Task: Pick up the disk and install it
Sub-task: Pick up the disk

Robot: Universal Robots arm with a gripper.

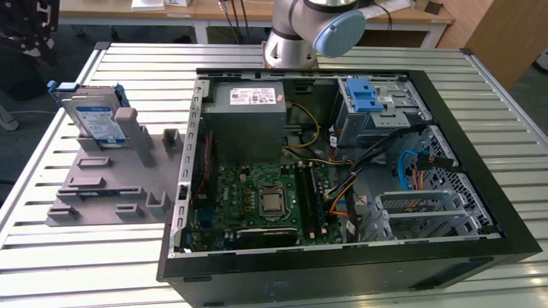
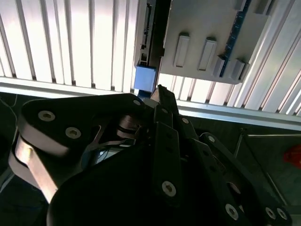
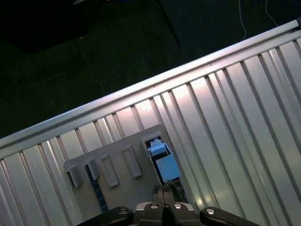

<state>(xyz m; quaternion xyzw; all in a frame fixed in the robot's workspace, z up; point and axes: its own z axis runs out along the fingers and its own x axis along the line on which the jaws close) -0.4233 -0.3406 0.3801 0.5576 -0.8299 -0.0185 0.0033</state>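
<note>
Near the table edge, the jaws hang together over the disk upright in its grey holder.

Soft, even light falls from overhead in the exterior view. The tabletop slats show a mild sheen, and the case walls throw gentle shadow over its interior. In the second wrist view the slats glare almost white, blown out in bands, while the gripper is a dark, underexposed mass. In the first wrist view the floor is nearly black beside streaky bright slats.
</note>
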